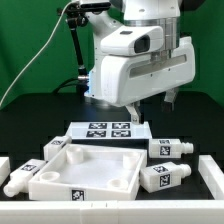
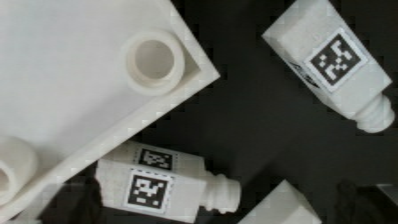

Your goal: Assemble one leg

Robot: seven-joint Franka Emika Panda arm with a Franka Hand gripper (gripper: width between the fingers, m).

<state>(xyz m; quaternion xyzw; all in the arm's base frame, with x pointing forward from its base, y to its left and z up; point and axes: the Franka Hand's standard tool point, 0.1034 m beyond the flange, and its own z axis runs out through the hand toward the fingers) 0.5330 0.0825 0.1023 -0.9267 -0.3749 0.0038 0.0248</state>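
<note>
My gripper (image 1: pixel 150 108) hangs open and empty above the table, over the large white tray-like piece's (image 1: pixel 85 170) far corner on the exterior view's right. Two legs lie on their sides just right of that corner, one (image 1: pixel 168 148) farther back, one (image 1: pixel 165 177) nearer. The wrist view shows the tray's corner (image 2: pixel 71 90) with a round hole (image 2: pixel 153 58), one tagged leg (image 2: pixel 329 60) beyond it, and another leg (image 2: pixel 169 185) with its round stub, close to a grey fingertip (image 2: pixel 306 205) at the frame's edge. No leg is touched.
The marker board (image 1: pixel 105 130) lies behind the tray. Two more legs lie at the exterior view's left, one (image 1: pixel 22 180) beside the tray and one (image 1: pixel 55 148) behind it. White pieces sit at the left (image 1: pixel 3 165) and right (image 1: pixel 210 172) edges.
</note>
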